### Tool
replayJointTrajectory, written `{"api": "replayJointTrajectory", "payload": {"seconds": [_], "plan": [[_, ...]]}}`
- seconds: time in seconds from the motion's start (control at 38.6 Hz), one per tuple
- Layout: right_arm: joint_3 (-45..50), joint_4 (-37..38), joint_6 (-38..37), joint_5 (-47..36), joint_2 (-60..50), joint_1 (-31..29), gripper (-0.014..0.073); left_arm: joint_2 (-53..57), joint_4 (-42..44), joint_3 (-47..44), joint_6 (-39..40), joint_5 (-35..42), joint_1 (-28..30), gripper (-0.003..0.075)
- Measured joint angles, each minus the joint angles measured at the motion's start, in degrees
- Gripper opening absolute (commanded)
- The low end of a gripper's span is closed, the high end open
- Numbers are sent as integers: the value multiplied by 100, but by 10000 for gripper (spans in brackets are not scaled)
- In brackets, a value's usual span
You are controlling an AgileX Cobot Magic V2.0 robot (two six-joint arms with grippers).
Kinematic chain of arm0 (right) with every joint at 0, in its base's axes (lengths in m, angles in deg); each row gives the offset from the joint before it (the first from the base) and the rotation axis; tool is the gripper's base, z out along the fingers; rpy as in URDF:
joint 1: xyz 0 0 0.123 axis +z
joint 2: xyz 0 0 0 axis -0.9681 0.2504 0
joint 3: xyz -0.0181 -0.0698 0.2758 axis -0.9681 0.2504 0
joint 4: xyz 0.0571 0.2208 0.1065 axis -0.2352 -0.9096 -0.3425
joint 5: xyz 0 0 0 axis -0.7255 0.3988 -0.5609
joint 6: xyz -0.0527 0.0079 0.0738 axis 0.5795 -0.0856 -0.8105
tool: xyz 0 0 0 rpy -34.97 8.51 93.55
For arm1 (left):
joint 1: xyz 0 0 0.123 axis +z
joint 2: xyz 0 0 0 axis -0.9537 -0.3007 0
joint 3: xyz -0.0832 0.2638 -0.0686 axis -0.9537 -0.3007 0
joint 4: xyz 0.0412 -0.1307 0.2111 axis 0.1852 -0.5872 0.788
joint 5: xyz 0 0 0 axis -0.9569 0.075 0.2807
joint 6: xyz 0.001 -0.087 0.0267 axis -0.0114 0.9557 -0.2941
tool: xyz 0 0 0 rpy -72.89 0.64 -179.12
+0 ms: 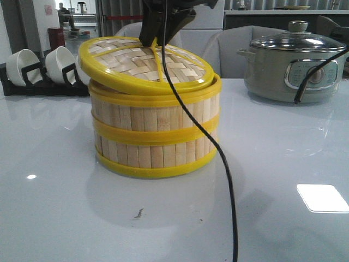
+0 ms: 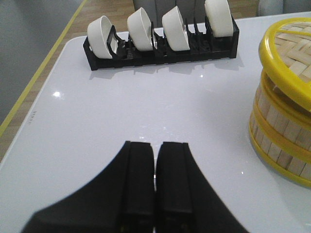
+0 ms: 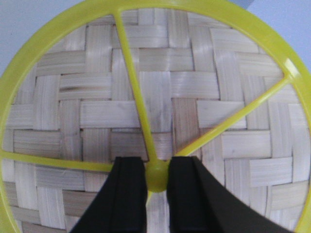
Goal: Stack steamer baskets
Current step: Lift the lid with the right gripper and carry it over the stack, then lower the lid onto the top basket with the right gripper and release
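Two steamer baskets stand stacked in the middle of the table, the upper basket (image 1: 155,112) squarely on the lower basket (image 1: 155,154). Both show at the edge of the left wrist view (image 2: 284,128). A woven bamboo lid (image 1: 144,65) with a yellow rim lies tilted over the top basket, its left side raised. My right gripper (image 3: 157,162) is shut on the lid's yellow knob (image 3: 157,175); from the front the right gripper (image 1: 155,38) comes down from above. My left gripper (image 2: 155,144) is shut on nothing, high over the bare table left of the stack.
A black rack of white bowls (image 1: 38,71) stands at the back left, also in the left wrist view (image 2: 160,43). A grey-green electric pot (image 1: 294,65) with a glass lid is at the back right. A black cable (image 1: 229,180) hangs in front of the stack.
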Motion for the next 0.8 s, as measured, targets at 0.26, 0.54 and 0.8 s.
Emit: {"api": "replayJointTrajectory", "payload": {"seconds": [0.26, 0.54, 0.8], "plan": [[0, 41, -10, 74, -36, 0, 51, 0, 0, 0, 0, 0, 0, 87], [0, 74, -10, 177, -125, 0, 51, 0, 0, 0, 0, 0, 0, 87], [0, 85, -10, 188, -125, 0, 51, 0, 0, 0, 0, 0, 0, 87]]}}
